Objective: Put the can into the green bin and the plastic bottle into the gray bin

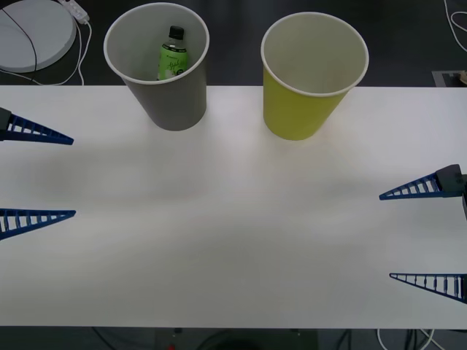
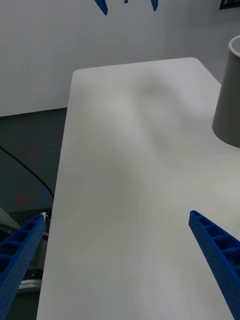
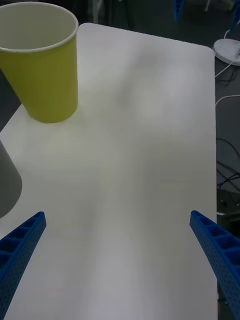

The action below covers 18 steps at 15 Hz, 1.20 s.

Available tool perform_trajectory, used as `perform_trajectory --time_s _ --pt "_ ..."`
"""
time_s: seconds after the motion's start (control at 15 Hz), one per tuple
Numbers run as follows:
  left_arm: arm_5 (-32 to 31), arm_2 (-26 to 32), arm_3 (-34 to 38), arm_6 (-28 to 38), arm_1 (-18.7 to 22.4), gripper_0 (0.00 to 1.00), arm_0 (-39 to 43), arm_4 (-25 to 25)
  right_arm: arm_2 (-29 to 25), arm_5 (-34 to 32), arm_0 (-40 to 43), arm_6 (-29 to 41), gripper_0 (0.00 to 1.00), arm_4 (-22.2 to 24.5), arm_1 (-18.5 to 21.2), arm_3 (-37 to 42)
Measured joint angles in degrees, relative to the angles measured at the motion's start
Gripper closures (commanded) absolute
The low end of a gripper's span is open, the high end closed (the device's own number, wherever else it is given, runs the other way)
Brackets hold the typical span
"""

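Bottle: upright inside gray bin, desk's 11 o'clock. Green bin: 1 o'clock; contents unseen. Left gripper, 9 o'clock, and right gripper, 3 o'clock: jaws apart, empty. Advice: check the green bin for the can.

Left gripper: two blue ribbed plastic fingers, long tapered wedges with ladder-like open cells, at left edge of frame. Right gripper: same blue ribbed wedge fingers at right edge, upper one meeting a dark grey mount block.
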<state>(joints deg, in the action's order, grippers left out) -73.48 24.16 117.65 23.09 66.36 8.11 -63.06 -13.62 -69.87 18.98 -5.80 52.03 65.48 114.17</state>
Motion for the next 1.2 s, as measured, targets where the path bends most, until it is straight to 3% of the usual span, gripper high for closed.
perform_trajectory --time_s 0.4,0.73,1.2 --pt "-0.05 0.67 -2.03 -12.7 -0.02 0.0 5.85 2.89 0.0 0.0 0.0 0.0 0.0 0.0 0.0 0.0" --pt "-4.39 3.37 -2.19 -15.44 -0.01 0.0 8.95 4.45 0.0 0.0 0.0 0.0 0.0 0.0 0.0 0.0" --pt "-5.14 4.41 -1.9 -17.52 -0.01 0.0 10.9 5.33 0.0 0.0 0.0 0.0 0.0 0.0 0.0 0.0"
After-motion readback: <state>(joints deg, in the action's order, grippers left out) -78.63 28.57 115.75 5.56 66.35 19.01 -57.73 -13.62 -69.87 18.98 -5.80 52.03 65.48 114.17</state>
